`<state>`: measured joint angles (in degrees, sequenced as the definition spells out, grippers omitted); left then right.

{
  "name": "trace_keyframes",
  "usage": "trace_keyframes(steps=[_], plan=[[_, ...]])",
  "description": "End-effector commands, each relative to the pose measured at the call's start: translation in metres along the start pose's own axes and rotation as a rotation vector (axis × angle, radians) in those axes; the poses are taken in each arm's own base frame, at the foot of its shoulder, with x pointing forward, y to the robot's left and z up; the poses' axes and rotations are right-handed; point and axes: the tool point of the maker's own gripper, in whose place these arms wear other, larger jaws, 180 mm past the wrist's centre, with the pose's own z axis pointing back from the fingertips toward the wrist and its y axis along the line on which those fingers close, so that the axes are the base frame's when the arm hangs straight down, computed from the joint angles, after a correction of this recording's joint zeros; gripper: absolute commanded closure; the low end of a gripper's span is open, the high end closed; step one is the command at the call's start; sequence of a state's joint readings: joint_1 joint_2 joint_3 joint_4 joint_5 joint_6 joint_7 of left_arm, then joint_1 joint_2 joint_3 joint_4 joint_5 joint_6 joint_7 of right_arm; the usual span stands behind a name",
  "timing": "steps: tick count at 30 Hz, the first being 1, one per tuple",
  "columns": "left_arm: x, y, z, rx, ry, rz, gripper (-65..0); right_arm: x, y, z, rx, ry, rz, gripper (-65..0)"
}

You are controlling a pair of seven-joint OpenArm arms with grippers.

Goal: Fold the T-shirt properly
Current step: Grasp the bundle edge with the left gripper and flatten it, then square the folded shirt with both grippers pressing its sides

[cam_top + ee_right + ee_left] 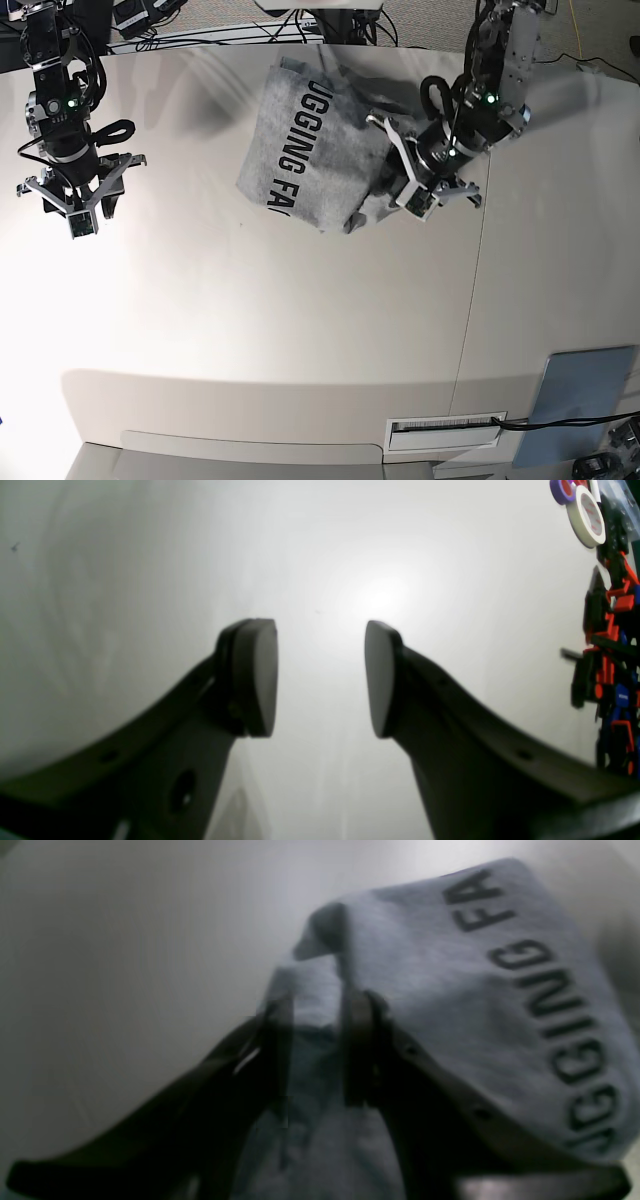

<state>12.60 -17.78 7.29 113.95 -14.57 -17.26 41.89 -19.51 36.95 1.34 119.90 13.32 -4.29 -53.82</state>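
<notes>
Table (300, 300) is pale and glossy, seam running past the left gripper's outer side. Shirt (300, 150) is under the left gripper (319, 1050) and spreads from there toward the right arm's side, letters up. Lettered panel is fairly flat; the cloth below the left fingertips is rumpled, with a dark crease between them.

Left gripper: 2 fingers apart, cloth seen through the gap, no pinch that I can make out. View is blurred, so can't tell if the tips touch fabric. Right gripper (320, 680): spread wide over bare table, well apart from the shirt, holding nothing.

Step in hand, my read: gather or square up the loose side beside the lettered panel. Job looks part done, bundle not neat yet. To do it well: straddle 1 clear edge, go low, close on that layer only, lift just enough to clear the cloth, lay it over flat. Grabbing at the crease risks catching 2 layers and dragging the panel askew. Right gripper would help by pinning the panel, but needs to come across first. Soft jersey will likely sag and re-wrinkle, so go slow and smooth after release.

Room: tape roll (586, 517) and red-black parts (607, 630) off to the right gripper's side, cables behind the shirt, blue-grey panel (575, 400) far out past the left gripper.
</notes>
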Motion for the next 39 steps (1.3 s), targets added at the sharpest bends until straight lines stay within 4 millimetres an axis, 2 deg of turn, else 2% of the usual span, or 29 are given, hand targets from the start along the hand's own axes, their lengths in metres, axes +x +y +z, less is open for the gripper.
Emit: trace_keyframes(steps=[1, 6, 8, 10, 11, 15, 17, 19, 21, 24, 27, 29, 31, 33, 34, 37, 39], plan=[[0.011, 0.000, 0.000, -0.020, -0.041, -0.027, -18.6, 0.013, -0.010, 0.003, -0.032, -0.044, 0.018, -27.9], [-0.010, -0.005, -0.014, -0.092, 0.021, -0.062, -18.5, 0.012, -0.010, 0.003, -0.032, -0.041, 0.018, -27.9], [-0.004, 0.002, -0.020, -0.084, -0.002, -0.084, -13.1, 0.012, -0.010, 0.003, -0.032, -0.041, 0.018, -27.9], [0.014, 0.025, -0.026, -0.002, -0.058, -0.092, -4.6, 0.012, -0.010, 0.003, -0.031, -0.040, 0.018, -27.9], [0.025, 0.041, -0.029, 0.058, -0.083, -0.084, -2.6, 0.012, -0.010, 0.003, -0.031, -0.040, 0.017, -27.9], [0.050, 0.107, -0.036, 0.300, -0.101, -0.036, -2.5, 0.010, -0.010, 0.003, -0.029, -0.032, 0.015, -27.9], [0.051, 0.123, -0.038, 0.347, -0.073, -0.012, -2.6, 0.010, -0.010, 0.003, -0.028, -0.030, 0.015, -27.9], [0.050, 0.125, -0.037, 0.350, -0.040, -0.009, -4.7, 0.011, -0.009, 0.003, -0.027, -0.033, 0.015, -27.9], [0.050, 0.120, -0.036, 0.326, -0.038, -0.004, -10.1, 0.011, -0.007, 0.003, -0.013, -0.037, 0.003, -27.9], [0.051, 0.094, -0.034, 0.221, -0.041, -0.009, -18.9, 0.012, -0.003, 0.003, 0.008, -0.038, -0.013, -27.9], [0.045, 0.062, -0.025, 0.106, -0.016, 0.005, -19.8, 0.019, 0.001, 0.003, 0.028, -0.078, -0.030, -27.9], [0.038, 0.039, -0.015, 0.046, 0.010, -0.002, -16.6, 0.027, 0.007, 0.004, 0.063, -0.119, -0.031, -27.9], [0.027, 0.016, -0.003, -0.004, 0.040, -0.017, -9.1, 0.033, 0.014, 0.004, 0.109, -0.141, -0.039, -27.3], [0.012, -0.004, 0.010, -0.043, 0.070, -0.021, -1.7, 0.043, 0.016, 0.004, 0.134, -0.167, -0.046, -22.3], [0.004, -0.014, 0.015, -0.065, 0.087, -0.024, 0.0, 0.049, 0.016, 0.005, 0.141, -0.183, -0.048, -19.4], [-0.024, -0.041, 0.028, -0.126, 0.142, -0.014, 0.0, 0.066, 0.018, 0.003, 0.182, -0.225, -0.072, -9.8], [-0.044, -0.053, 0.035, -0.151, 0.191, 0.014, 0.0, 0.070, 0.025, -0.003, 0.235, -0.230, -0.080, -3.8]])
